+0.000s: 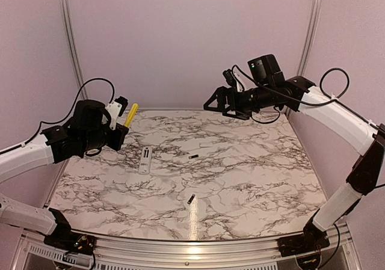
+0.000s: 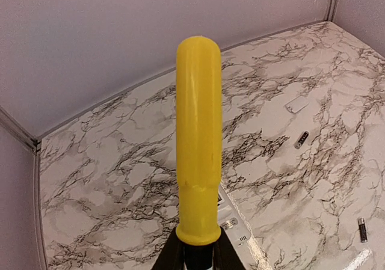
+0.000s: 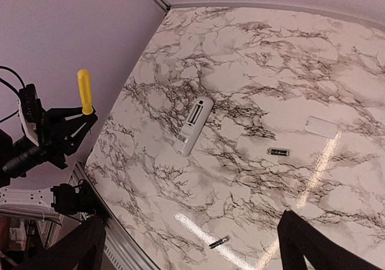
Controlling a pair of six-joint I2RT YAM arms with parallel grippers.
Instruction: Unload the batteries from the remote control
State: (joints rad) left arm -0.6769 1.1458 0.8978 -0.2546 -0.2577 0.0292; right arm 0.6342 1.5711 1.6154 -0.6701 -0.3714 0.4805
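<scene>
The white remote control (image 1: 145, 160) lies flat on the marble table, left of centre, with its open compartment facing up (image 3: 194, 125). Two dark batteries lie loose on the table, one right of the remote (image 1: 194, 156) (image 3: 278, 152) and one nearer the front edge (image 1: 190, 199) (image 3: 218, 242). My left gripper (image 1: 122, 125) (image 2: 197, 249) hovers left of the remote, shut on the black shank of a yellow-handled screwdriver (image 2: 198, 144). High above the table's back right, my right gripper (image 1: 213, 104) (image 3: 192, 252) stands wide open with nothing in it.
A small white cover plate (image 3: 320, 127) (image 2: 296, 104) lies on the table beyond the first battery. Pale walls with metal corner posts (image 1: 67, 35) close the table at the back and sides. A metal rail (image 1: 180, 255) runs along the front edge.
</scene>
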